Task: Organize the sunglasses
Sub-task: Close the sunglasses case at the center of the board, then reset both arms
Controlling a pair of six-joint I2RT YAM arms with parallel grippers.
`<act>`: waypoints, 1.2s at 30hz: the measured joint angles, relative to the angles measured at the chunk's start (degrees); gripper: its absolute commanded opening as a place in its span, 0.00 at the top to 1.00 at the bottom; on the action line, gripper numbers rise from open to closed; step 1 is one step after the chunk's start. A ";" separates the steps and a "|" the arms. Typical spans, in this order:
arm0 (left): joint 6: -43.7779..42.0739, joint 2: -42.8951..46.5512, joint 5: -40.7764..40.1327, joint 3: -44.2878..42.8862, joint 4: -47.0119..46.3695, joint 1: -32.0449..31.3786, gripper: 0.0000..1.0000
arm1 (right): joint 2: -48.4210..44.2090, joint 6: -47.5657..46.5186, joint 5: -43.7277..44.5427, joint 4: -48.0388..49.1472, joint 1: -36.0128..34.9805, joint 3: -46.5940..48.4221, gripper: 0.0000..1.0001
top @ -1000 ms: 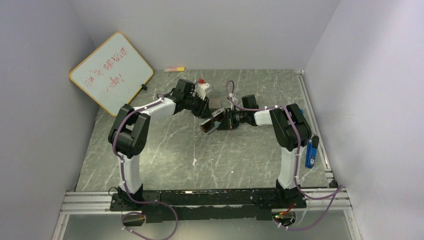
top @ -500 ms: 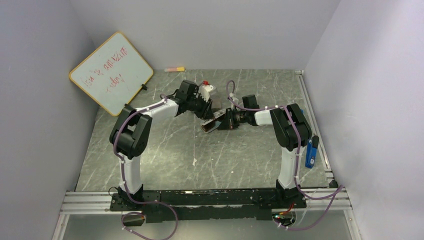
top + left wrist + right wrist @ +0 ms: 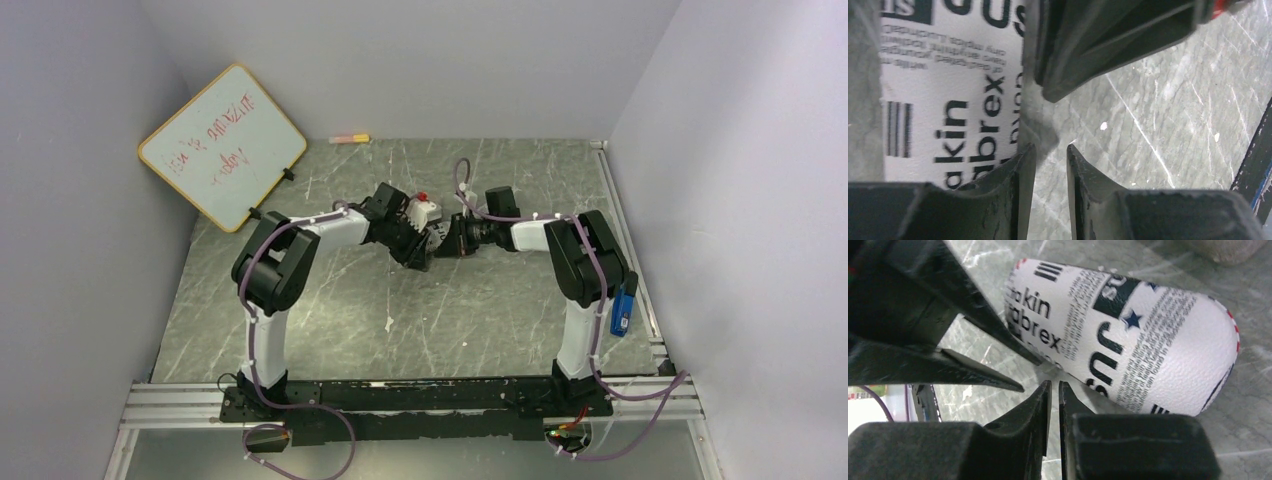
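- The left fingers [image 3: 1019, 180] stand a little apart. Only the desk [image 3: 330, 300] shows through the narrow gap, so they grip nothing.
- They sit just beside the edge of a pale pouch [image 3: 948, 100] printed with black lettering. I cannot tell whether they touch it.
- The right fingers [image 3: 1035, 410] are all but closed, with a thin slit between them and nothing in it. Their tips point at the foot of the pouch's rounded side, just beside it, and the pouch lies on the desk.
- The two sets of fingers are very near each other, and each wrist view shows the other's dark fingers close ahead.
- A second ago the left fingers were farther back on the desk, though already close to the right ones. They have since swung toward the right ones and now meet them at the middle of the desk.
- A brown thing that showed in front of the right fingers a second ago is now covered by the left wrist in the top view.
- The left arm [image 3: 330, 222] has leaned to the right with that move, while the right arm [image 3: 530, 232] has barely shifted.
- The sunglasses cannot be made out in any view, so I cannot tell where they lie.
- The whiteboard [image 3: 222, 145] leans at the far left as before.
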State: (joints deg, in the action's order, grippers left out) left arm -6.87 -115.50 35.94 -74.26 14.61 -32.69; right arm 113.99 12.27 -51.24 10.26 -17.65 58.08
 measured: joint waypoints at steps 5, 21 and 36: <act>-0.68 0.42 -1.05 -1.44 2.38 0.74 0.60 | -5.03 -2.21 -0.09 -2.38 0.11 -0.04 0.78; -4.24 11.56 -3.58 -1.95 4.57 2.03 0.10 | -23.87 -16.57 10.34 -14.38 0.81 -0.85 0.40; -7.93 28.65 -3.80 8.50 7.54 19.17 0.04 | -39.19 -27.23 26.60 -25.09 1.22 -1.07 0.00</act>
State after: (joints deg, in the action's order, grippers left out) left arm -14.81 -86.85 32.14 -65.76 22.15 -13.52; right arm 74.81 -14.96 -24.64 -14.83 -16.43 57.01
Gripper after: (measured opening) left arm 0.963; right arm 0.997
